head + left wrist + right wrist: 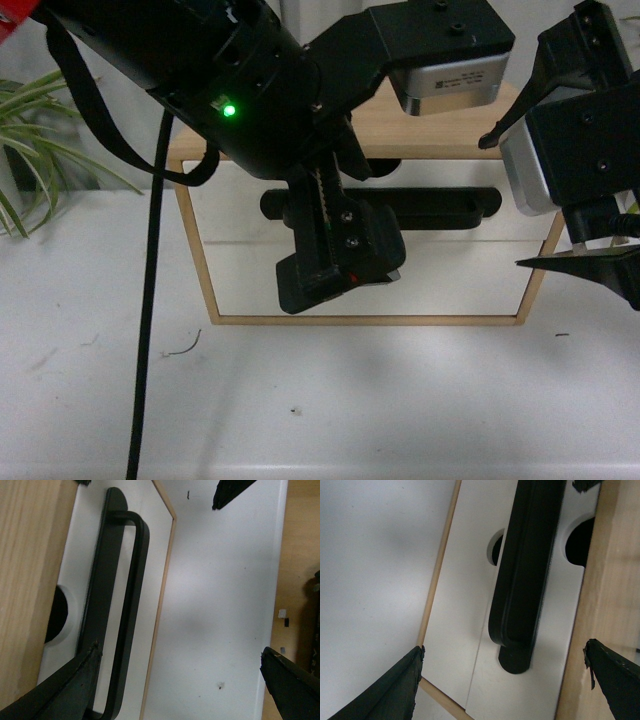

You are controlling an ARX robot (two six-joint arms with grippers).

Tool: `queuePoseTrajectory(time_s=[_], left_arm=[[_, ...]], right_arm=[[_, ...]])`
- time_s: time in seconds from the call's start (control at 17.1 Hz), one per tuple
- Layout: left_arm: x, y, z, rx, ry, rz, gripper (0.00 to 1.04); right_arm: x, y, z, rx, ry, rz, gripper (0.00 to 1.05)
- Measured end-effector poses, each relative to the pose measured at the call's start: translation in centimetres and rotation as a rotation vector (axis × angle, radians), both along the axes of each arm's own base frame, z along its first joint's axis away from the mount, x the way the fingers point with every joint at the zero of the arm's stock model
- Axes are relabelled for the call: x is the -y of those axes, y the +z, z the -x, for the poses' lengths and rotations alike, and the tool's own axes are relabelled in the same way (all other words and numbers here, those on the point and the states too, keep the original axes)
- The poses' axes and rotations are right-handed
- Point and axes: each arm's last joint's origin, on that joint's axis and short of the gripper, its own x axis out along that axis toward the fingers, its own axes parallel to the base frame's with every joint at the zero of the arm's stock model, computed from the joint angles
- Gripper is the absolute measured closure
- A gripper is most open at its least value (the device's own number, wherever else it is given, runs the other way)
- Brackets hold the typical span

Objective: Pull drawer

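The drawer (230,205) is the upper white front in a light wood cabinet, with a wide black bar handle (440,207) and a half-round notch (580,540) in its top edge. It looks closed. My right gripper (505,200) is open in front of the handle's right end (515,657), which lies between its fingers without touching them. My left gripper (180,654) is open too. One of its fingers (75,680) is beside the handle bar (125,605), the other finger (287,685) is out over the table. The left arm hides the middle of the handle in the front view.
A plain white drawer front (452,610) without a handle sits below. The cabinet stands on a white table (350,400). A green plant (30,130) is at the far left, and a black cable (150,320) hangs down at the left.
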Motion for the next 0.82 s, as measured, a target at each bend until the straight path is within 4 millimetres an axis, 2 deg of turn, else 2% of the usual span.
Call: queuePoseTrajectory(time_s=[0.53, 0.59, 0.7, 0.82], left_arm=[[0.8, -2.0, -1.2, -0.001, 0.018, -0.018, 0.07], [0.8, -2.5, -1.6, -0.003, 0.022, -0.022, 0.07], [0.2, -3.5, -3.0, 0.003, 0.070, -0.018, 0.07], [0.2, -3.7, -3.1, 0.011, 0.072, -0.016, 0.07]], right_arm=[[-0.9, -2.1, -0.8, -0.043, 0.024, 0.003, 0.06], [-1.6, -3.0, -0.9, -0.080, 0.036, -0.003, 0.06], [-2.2, -3.4, -1.6, -0.090, 0.026, -0.010, 0.06], [-2.2, -4.1, -1.9, -0.097, 0.020, -0.003, 0.06]])
